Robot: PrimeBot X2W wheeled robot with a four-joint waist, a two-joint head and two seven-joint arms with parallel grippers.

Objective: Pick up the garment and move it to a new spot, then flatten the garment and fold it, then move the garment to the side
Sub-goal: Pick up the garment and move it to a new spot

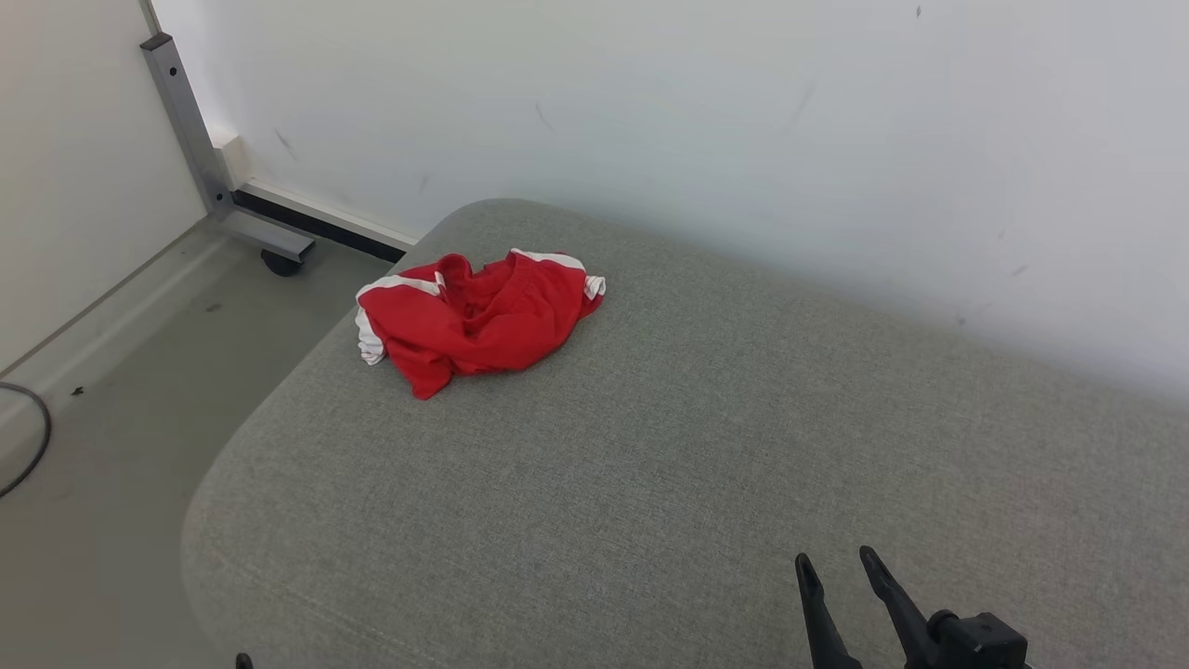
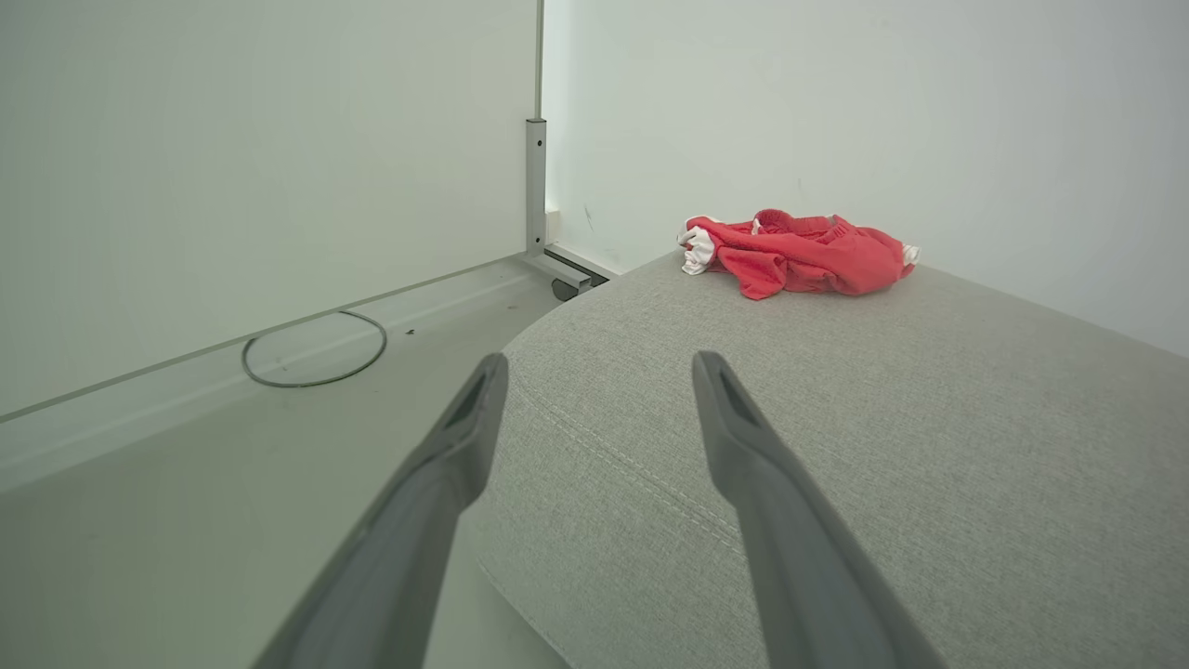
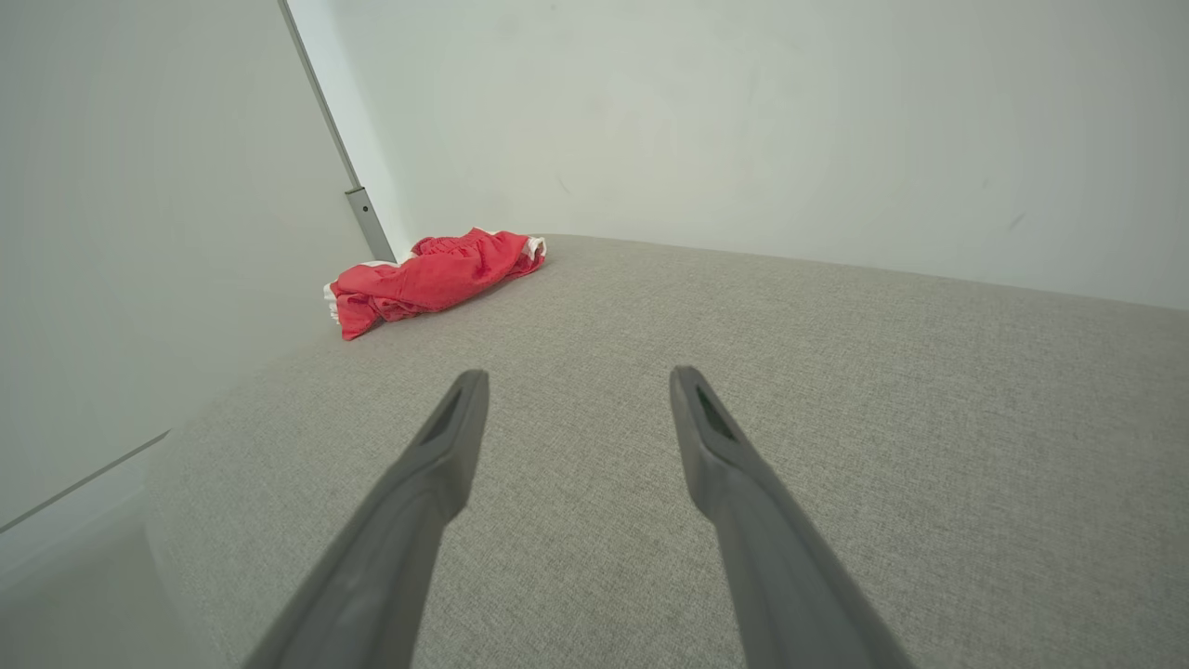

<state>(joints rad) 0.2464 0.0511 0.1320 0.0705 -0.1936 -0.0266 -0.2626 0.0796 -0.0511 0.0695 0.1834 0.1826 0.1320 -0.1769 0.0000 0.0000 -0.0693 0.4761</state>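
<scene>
A pale wall [image 1: 743,111] stands just behind the cushion [image 1: 650,446]. The cushion is wide, grey and covered with woven fabric, and its corners are rounded. To the left of the cushion there is a grey floor [image 1: 111,446]. A metal post [image 1: 186,121] rises from this floor beyond the far left corner of the cushion. Its foot carries a small dark wheel [image 1: 279,263].

The garment [image 1: 474,321] lies on the cushion, near the far left corner. It is red with white bands at the edges. It is crumpled in a loose heap, not flat and not folded, and nothing touches it.

The right tool [image 1: 835,557] is above the near part of the cushion, toward its right side, and well apart from the garment. Its two dark fingers are spread and grasp nothing. The left tool [image 2: 599,362] is at the near left corner of the cushion. It is also released and empty, with the fingers wide apart and pointing toward the garment.

A thin dark cable [image 2: 316,376] curves on the floor, left of the cushion.
</scene>
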